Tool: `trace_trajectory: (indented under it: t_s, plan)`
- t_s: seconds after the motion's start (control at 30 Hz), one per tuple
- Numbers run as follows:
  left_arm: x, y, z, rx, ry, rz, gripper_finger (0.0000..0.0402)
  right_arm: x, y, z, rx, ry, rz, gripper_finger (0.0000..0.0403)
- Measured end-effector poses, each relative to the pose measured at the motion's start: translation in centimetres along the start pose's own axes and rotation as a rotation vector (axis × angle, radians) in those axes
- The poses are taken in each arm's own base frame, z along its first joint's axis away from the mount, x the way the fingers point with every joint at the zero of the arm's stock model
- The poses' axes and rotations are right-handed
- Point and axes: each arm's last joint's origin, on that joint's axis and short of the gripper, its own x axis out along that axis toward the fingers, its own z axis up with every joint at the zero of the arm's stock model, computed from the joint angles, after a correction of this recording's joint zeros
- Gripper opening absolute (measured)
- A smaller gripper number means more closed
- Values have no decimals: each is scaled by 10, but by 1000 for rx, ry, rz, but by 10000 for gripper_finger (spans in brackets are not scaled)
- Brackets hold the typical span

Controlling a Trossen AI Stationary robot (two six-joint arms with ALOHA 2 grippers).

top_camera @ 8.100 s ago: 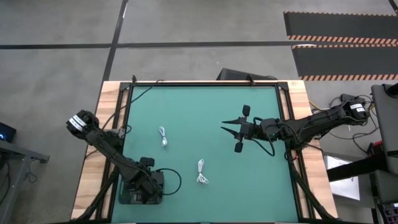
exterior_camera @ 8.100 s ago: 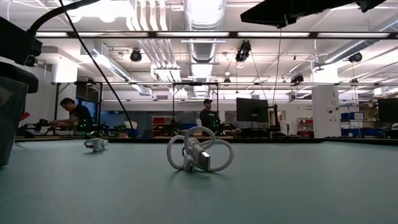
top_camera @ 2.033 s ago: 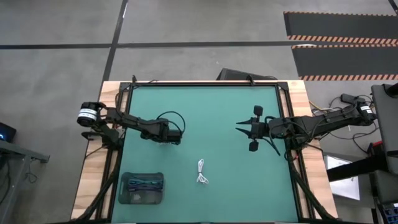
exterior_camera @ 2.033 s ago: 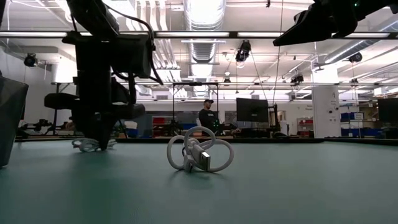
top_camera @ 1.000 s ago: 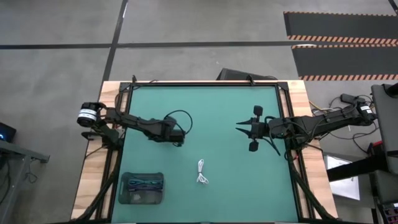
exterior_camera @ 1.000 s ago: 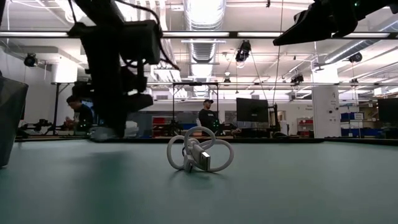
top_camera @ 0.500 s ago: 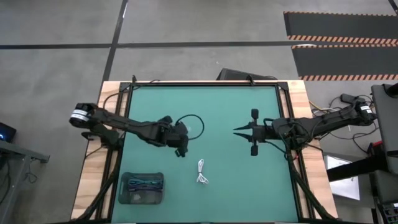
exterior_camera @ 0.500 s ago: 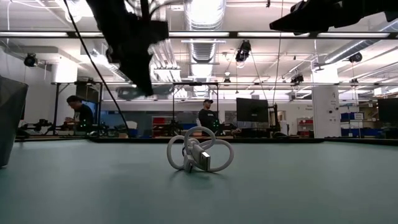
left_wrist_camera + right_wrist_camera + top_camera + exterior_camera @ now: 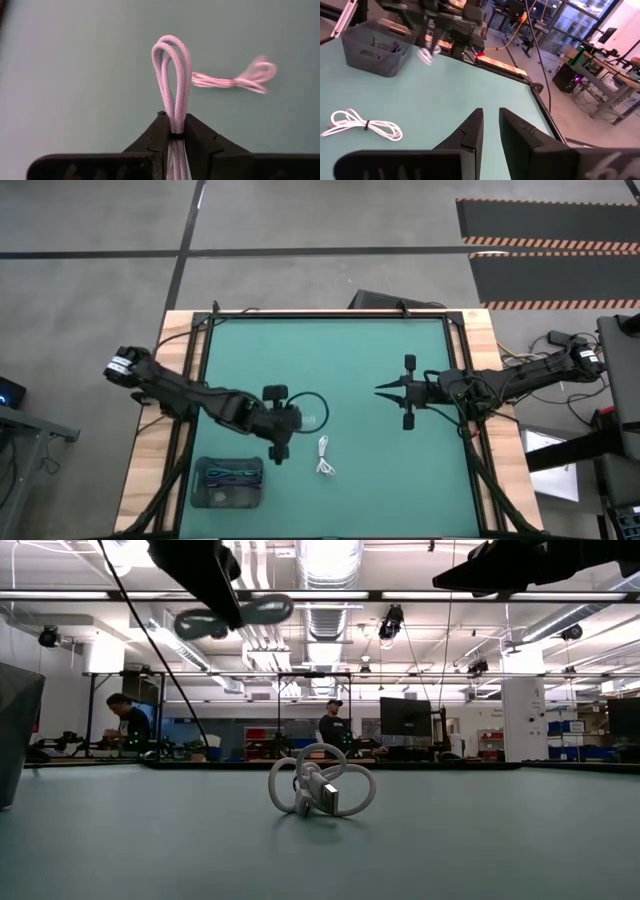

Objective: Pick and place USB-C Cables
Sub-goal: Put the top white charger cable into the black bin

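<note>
Near the front edge: dark mesh bin (image 9: 228,483) on green table mat (image 9: 350,350), cables inside.
Just beyond it, loose white coiled cable (image 9: 324,455) lies flat; left gripper (image 9: 172,134) hangs above, fingers clamped on second white looped cable (image 9: 173,75). Farther right, right gripper (image 9: 383,389) hovers, fingers slightly parted, holding nothing.

a large workshop with a grey concrete floor (image 9: 90,290) marked by dark lines, bright ceiling strip lights (image 9: 330,595), exposed silver ducts (image 9: 325,630), dark monitors (image 9: 405,717) and two people at distant benches.
</note>
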Motion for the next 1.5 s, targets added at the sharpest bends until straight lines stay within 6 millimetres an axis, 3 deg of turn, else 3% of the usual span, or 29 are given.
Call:
trace_trajectory:
  t_s: [0.27, 0.53, 0.77, 1.1, 1.5]
  plan:
    - [-21, -31, -4, 111, 24, -210, 24, 0, 0, 0, 6, 0, 0, 52]
    - [-41, -61, -12, 217, -6, -300, 23, 0, 0, 0, 5, 1, 0, 52]
    - [-53, -73, -16, 97, 19, -328, 23, 0, 0, 0, 11, 2, 0, 52]
    - [-67, -75, -41, -2, 246, -245, 23, 0, 0, 0, 13, 2, 0, 52]
    - [-71, -88, -63, 20, 422, -265, 23, 0, 0, -1, 11, 9, 2, 52]
